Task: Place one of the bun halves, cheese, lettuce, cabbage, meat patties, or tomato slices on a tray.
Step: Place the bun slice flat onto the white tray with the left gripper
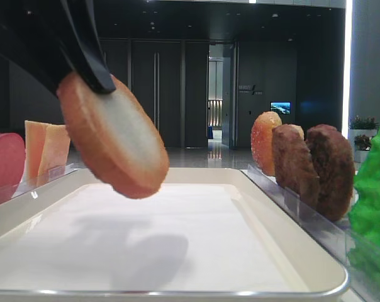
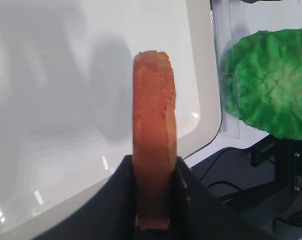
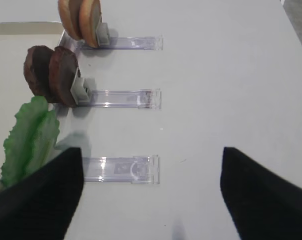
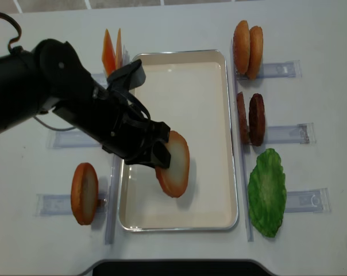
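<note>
While the black left end effector [image 4: 156,154] pinches it by one edge, the thick round golden-orange bun half [image 4: 173,164] hangs in the air over the big cream-white tray with rounded corners [image 4: 234,144]. It is above the near part of the tray's white bottom and does not touch it. The bun half is tilted, standing partly on its edge, with its pale flat face [image 1: 130,135] turned up and toward the side where the lettuce sits. Its held edge is high and its free edge points down at the tray. From the left wrist view only its thin orange rim [image 2: 153,150] shows, squeezed between the two dark fingers [image 2: 188,200]. A soft shadow lies on the tray under it.

The right end effector [image 3: 151,190] is spread wide and holds nothing, above the white surface [image 3: 231,75] beside the green leafy lettuce [image 3: 28,137].
</note>
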### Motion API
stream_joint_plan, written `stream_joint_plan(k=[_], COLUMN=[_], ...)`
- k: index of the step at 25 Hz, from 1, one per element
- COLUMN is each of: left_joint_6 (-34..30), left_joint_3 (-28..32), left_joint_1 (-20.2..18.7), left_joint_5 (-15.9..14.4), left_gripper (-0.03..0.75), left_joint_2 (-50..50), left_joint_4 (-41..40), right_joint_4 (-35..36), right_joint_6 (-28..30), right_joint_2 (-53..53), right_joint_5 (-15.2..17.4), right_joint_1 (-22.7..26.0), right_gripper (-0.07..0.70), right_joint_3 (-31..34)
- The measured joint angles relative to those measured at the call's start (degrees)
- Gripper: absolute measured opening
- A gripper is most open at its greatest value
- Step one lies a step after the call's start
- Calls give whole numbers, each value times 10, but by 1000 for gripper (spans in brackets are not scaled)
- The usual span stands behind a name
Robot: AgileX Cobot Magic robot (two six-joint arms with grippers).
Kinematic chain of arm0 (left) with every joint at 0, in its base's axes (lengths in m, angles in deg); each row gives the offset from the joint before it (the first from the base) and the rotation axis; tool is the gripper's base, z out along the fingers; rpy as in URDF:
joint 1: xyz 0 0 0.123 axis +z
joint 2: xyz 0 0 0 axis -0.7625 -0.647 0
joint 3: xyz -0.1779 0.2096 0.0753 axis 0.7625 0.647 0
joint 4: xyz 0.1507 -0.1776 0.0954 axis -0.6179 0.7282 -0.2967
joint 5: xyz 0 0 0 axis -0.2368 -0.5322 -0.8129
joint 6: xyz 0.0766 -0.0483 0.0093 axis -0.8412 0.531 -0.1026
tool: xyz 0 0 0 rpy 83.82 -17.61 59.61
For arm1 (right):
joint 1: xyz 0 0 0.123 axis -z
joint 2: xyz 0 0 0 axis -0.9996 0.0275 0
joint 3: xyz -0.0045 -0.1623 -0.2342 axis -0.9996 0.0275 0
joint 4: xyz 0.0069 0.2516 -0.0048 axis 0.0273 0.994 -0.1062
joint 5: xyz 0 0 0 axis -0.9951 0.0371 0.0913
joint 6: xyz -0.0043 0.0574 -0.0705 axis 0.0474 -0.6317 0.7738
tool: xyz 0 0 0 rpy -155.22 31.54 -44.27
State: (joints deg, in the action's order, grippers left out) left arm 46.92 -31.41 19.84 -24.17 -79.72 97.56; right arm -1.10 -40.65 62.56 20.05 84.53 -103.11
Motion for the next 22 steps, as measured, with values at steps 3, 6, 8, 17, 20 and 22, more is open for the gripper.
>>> stream_joint_plan(k=[3,6,8,17,20,22], left_joint_6=[-66,-112,-128,-152,-152,-152], left_joint_3=[1,1,1,1,1,1], left_joint_1=[10,12,13,13,13,13], left_joint_5=[12,18,18,18,18,18], left_gripper=[139,139,139,139,139,139], left_joint_2=[-31,-58,-71,-104,-115,-122], left_joint_4=[68,119,133,159,158,157], right_joint_4=[0,0,0,0,0,0], right_joint_6=[0,0,0,0,0,0], right_joint_2=[0,0,0,0,0,0], right_joint_5=[0,0,0,0,0,0], right_joint_1=[0,0,0,0,0,0], right_gripper=[538,538,538,538,538,538], right_joint_3=[0,0,0,0,0,0])
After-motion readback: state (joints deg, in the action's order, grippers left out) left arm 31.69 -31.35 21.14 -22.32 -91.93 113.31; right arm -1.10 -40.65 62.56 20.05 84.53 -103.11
